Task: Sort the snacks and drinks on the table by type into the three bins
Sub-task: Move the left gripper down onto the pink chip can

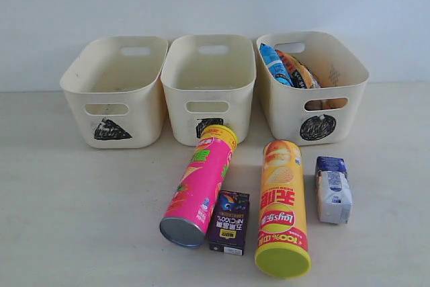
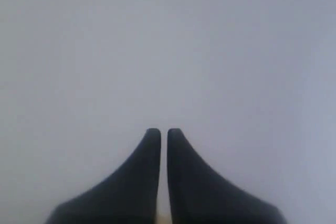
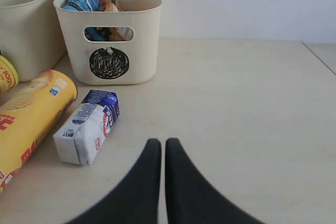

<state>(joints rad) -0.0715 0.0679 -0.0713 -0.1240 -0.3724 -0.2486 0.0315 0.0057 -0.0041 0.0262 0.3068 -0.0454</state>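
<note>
On the table [image 1: 74, 220] lie a pink chip tube [image 1: 199, 183], a dark purple carton [image 1: 228, 222], a yellow-orange chip tube [image 1: 282, 206] with a yellow-green lid, and a white-and-blue carton [image 1: 333, 189]. Behind them stand three cream bins: triangle [image 1: 114, 92], square [image 1: 209, 89], circle [image 1: 310, 87]. A blue bag [image 1: 275, 65] and an orange-brown bag [image 1: 299, 70] sit in the circle bin. My right gripper [image 3: 158, 142] is shut and empty, well above the table, short of the white-and-blue carton [image 3: 86, 127]. My left gripper [image 2: 159, 132] is shut and empty, facing a blank grey wall. Neither arm shows in the exterior view.
The triangle and square bins hold nothing visible. In the right wrist view the circle bin [image 3: 110, 30] stands beyond the carton, and the yellow-orange tube [image 3: 26, 116] lies beside it. Bare table [image 3: 247, 114] stretches past the right gripper to a seam near the edge.
</note>
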